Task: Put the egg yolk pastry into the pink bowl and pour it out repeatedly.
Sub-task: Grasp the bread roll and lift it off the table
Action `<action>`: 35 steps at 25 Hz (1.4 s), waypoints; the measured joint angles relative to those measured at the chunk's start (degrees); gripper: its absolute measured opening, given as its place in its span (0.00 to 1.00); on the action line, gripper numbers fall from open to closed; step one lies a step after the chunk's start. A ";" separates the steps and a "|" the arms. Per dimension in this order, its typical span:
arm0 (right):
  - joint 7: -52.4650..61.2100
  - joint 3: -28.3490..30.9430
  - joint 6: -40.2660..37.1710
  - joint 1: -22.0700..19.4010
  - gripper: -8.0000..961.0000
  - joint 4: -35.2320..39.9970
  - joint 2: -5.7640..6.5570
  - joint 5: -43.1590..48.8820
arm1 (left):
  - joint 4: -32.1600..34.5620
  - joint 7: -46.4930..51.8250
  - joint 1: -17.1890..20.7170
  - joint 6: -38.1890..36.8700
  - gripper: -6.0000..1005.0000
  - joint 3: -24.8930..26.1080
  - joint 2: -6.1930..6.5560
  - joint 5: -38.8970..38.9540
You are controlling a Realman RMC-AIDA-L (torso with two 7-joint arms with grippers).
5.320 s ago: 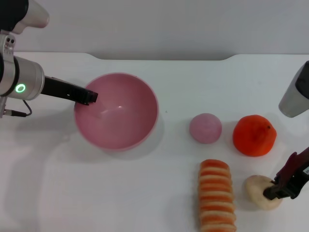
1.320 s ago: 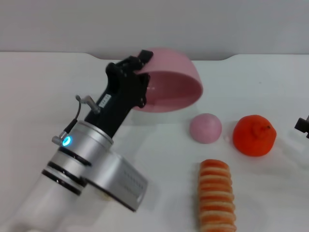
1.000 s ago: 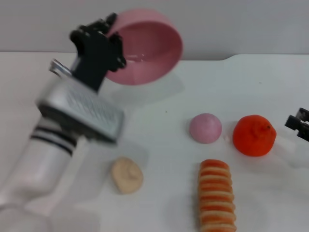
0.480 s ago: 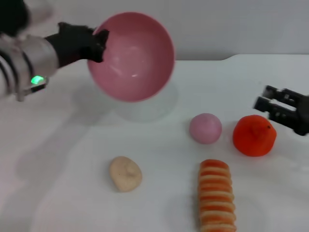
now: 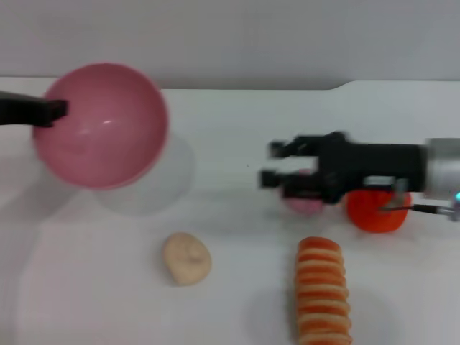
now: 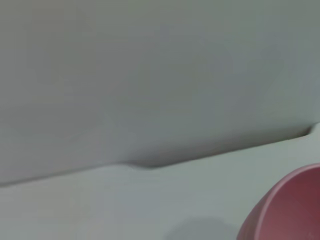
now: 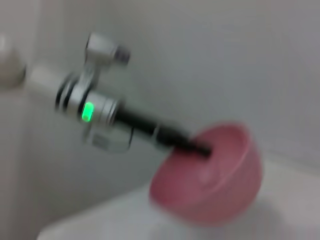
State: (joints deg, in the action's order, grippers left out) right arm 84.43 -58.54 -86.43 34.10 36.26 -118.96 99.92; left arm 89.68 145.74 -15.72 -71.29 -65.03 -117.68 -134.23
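Observation:
The egg yolk pastry, a pale beige lump, lies on the white table, front and centre-left. The pink bowl hangs tilted above the table's left side with its inside facing me. My left gripper is shut on its rim. The bowl also shows in the left wrist view and the right wrist view, with nothing seen inside it. My right gripper reaches in from the right, open and holding nothing. It is above the table's middle, right of and behind the pastry.
A smooth pink dome sits partly hidden under my right arm. An orange lies to its right. A striped ridged roll lies at the front, right of the pastry. The table's back edge meets a grey wall.
The bowl has swung left in my left gripper. My right arm has swept left from the table's right edge to over the pink dome. The pastry has stayed put.

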 joint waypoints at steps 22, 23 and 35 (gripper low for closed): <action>25.62 -61.26 43.67 7.50 0.64 13.94 -0.81 -2.34 | 2.60 1.94 -0.64 -8.90 0.01 4.91 -0.02 -5.08; 26.39 -62.10 44.30 7.55 0.64 13.95 -0.80 -2.42 | 2.58 1.93 -0.78 -8.91 0.01 4.91 -0.03 -5.09; 30.22 -65.64 47.12 7.30 0.63 10.85 -0.84 -2.26 | 2.38 1.80 -1.86 -8.73 0.01 4.70 -0.09 -5.08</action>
State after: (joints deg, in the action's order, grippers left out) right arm 114.65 -124.17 -39.31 41.40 47.11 -119.80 97.66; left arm 92.07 147.54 -17.58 -80.02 -60.33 -117.77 -139.31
